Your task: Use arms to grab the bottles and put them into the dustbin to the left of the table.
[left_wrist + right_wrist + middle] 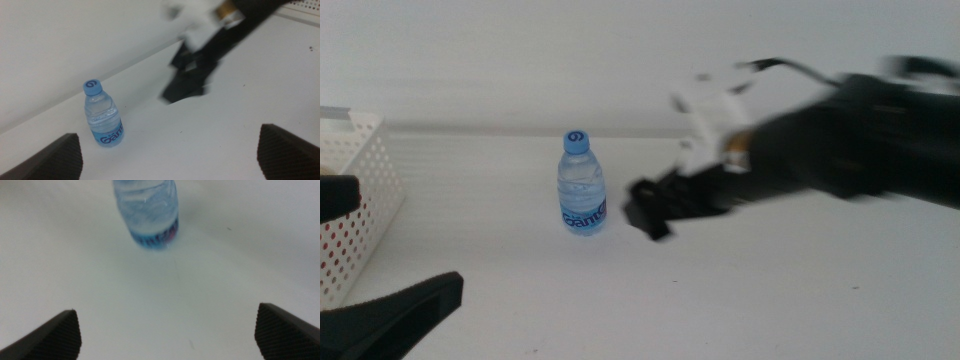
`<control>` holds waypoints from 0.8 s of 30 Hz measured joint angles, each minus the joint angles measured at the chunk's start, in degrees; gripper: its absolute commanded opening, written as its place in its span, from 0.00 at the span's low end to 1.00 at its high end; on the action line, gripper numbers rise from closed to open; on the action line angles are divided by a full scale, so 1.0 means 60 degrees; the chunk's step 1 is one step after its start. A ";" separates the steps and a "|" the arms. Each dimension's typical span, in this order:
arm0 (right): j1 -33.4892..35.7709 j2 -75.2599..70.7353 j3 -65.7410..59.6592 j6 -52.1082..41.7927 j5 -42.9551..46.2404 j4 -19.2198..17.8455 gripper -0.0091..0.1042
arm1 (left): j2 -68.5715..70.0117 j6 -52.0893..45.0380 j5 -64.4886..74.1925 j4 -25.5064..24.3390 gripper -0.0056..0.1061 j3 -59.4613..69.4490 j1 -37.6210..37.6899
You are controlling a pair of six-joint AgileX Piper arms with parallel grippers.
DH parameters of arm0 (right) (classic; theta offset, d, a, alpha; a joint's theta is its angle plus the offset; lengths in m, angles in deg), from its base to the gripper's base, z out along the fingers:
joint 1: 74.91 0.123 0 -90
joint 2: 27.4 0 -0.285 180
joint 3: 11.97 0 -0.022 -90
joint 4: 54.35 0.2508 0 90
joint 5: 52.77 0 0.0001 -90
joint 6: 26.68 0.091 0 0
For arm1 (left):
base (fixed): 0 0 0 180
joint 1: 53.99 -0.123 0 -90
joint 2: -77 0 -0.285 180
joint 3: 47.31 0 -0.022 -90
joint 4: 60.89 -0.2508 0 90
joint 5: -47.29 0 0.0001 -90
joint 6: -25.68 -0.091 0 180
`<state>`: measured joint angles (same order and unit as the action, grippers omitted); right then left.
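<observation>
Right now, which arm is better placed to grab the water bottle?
Right. The right gripper is open, beside the upright water bottle and pointed at it. The left gripper waits open at the near edge by the dustbin, farther off.

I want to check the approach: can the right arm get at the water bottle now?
Probably yes. The right claw, jaws open, is beside the upright water bottle, with only bare table between them.

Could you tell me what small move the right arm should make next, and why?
Probably ease the right gripper forward toward the water bottle. Its jaws are open and the bottle stands upright just ahead of them, not yet between them. The left gripper waits near the dustbin.
</observation>
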<state>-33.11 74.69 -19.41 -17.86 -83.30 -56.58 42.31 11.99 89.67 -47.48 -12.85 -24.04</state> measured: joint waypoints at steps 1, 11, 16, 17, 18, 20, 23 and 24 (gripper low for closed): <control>0.0000 -0.0634 -0.0486 -0.0153 0.0000 0.0000 0.90 | 0.0000 0.0000 0.0000 0.0000 0.89 0.0000 0.0000; 0.0000 -0.6452 -0.4386 -0.0888 -0.1069 0.0101 0.90 | 0.0000 0.0000 0.0000 0.0000 0.89 0.0000 0.0000; 0.0000 -0.8860 -0.5219 -0.1105 -0.1285 0.0189 0.90 | 0.0000 0.0000 0.0000 0.0000 0.89 0.0000 0.0000; 0.0000 -0.9274 -0.5244 -0.1286 -0.1308 0.0189 0.90 | 0.0000 0.0000 0.0000 0.0000 0.89 0.0000 0.0000; 0.0000 -0.9661 -0.5260 -0.1470 -0.1325 0.0189 0.90 | 0.0000 0.0000 0.0000 0.0000 0.89 0.0000 0.0000; 0.0000 -1.0308 -0.5282 -0.1832 -0.1346 0.0197 0.90 | 0.0000 0.0000 0.0000 0.0000 0.89 0.0000 0.0000; 0.0000 -1.1063 -0.5282 -0.2135 -0.1504 0.0197 0.90 | 0.0000 0.0000 0.0000 0.0000 0.89 0.0000 0.0000; 0.0000 -1.1256 -0.5282 -0.2179 -0.1624 0.0197 0.90 | 0.0000 0.0000 0.0000 0.0000 0.89 0.0000 0.0000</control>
<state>-33.11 7.15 -51.10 -30.93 -93.05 -55.39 42.31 11.99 89.67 -47.48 -12.85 -24.04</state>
